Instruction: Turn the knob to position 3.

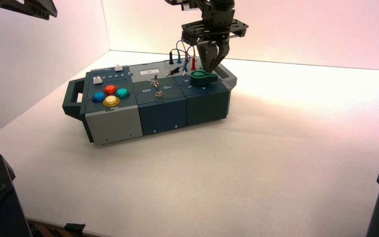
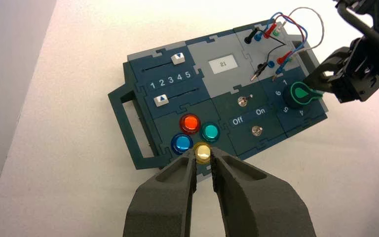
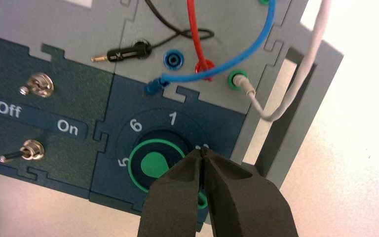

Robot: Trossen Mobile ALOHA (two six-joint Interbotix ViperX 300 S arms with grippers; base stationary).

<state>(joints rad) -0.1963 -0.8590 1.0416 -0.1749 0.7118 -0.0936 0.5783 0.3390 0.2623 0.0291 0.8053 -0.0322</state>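
The dark green knob (image 1: 202, 76) (image 2: 298, 95) (image 3: 150, 165) sits at the right end of the box (image 1: 163, 116), ringed by the digits 1, 6 and 5. My right gripper (image 1: 211, 66) (image 2: 310, 81) (image 3: 202, 150) is shut, with its tips pressed together against the outer end of the knob's teardrop pointer. The pointer lies on the side away from 5 and 6, and the fingers (image 3: 237, 197) cover the digit it meets. My left gripper (image 2: 203, 157) hangs high above the box's button end, a narrow gap between its fingers and nothing in it. The left arm (image 1: 27, 7) shows at the top left.
Left of the knob stand two metal toggle switches (image 3: 32, 150) with Off and On lettering. Red, blue, black and white wires (image 3: 192, 34) plug in behind the knob. Red, blue, teal and yellow buttons (image 1: 110, 95), two sliders (image 2: 177, 58) and a handle (image 1: 73, 98) fill the left end. White walls (image 1: 29, 74) stand left and behind.
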